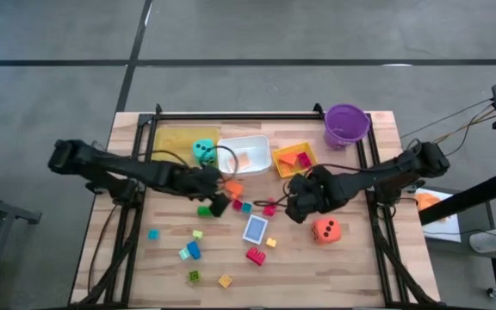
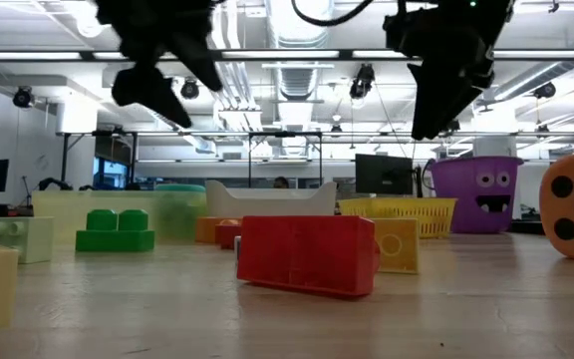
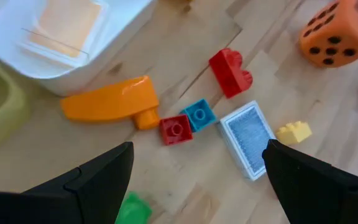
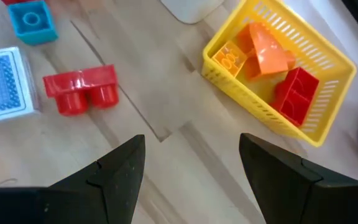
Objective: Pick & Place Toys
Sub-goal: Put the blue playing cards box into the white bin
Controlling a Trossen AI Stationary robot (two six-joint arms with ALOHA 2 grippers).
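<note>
Bright, even light pours down from the ceiling strip lamps (image 2: 297,60), glaring white in the low view. Under the left gripper (image 3: 194,180), soft shadows lie on the pale surface (image 3: 185,186); its fingers (image 3: 98,180) blur. The near red block (image 2: 307,254) is soft.

The right gripper (image 4: 191,171) hangs above bare wooden table (image 4: 166,99), its 2 dark fingers (image 4: 120,168) spread apart with nothing between them. A yellow basket (image 4: 263,115) holds an orange block (image 4: 229,60), an orange wedge piece (image 4: 267,51) and a red block (image 4: 296,93). Apart from it lie a red 2-stud block (image 4: 82,90), a blue block (image 4: 33,22) and a blue patterned card (image 4: 2,87).
</note>
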